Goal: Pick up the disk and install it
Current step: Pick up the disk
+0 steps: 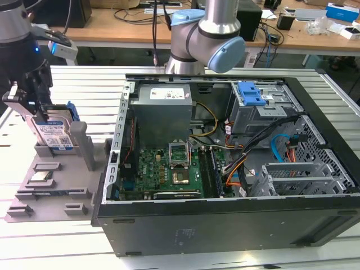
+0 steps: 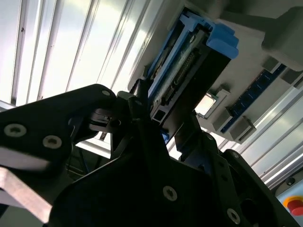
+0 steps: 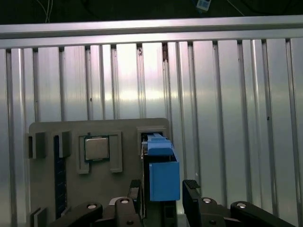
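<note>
The disk stands on edge in a slot of the grey holder tray at the exterior view's left. Its blue-and-white label faces the camera and a blue rail runs along its side. My gripper comes down on it from above. Both wrist views show the disk running between my black fingers, and the gripper looks still open around its two flat faces. The disk's lower end still sits in the tray slot.
An open computer case lies to the exterior view's right, with a grey drive cage and blue latch at its far corner. A small square processor chip rests in the tray beside the disk. The table is ribbed aluminium.
</note>
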`<action>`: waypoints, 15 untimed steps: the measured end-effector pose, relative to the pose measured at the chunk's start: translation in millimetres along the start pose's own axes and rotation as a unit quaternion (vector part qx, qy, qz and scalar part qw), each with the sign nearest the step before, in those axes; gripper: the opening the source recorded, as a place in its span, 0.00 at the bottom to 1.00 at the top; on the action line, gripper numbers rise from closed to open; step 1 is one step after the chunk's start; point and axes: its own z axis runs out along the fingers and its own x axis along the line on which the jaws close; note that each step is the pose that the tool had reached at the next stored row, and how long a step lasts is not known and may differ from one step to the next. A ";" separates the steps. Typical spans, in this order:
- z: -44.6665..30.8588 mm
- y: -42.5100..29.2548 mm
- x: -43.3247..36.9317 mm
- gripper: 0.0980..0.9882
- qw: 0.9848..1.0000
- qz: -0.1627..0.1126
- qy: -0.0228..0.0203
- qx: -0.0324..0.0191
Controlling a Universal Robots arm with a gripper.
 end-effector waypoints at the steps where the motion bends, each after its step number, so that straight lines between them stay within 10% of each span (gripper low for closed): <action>1: 2.6 -0.2 0.0 0.43 1.000 0.000 0.000 0.000; 15: 14.1 -1.0 0.3 0.43 1.000 0.000 0.000 0.000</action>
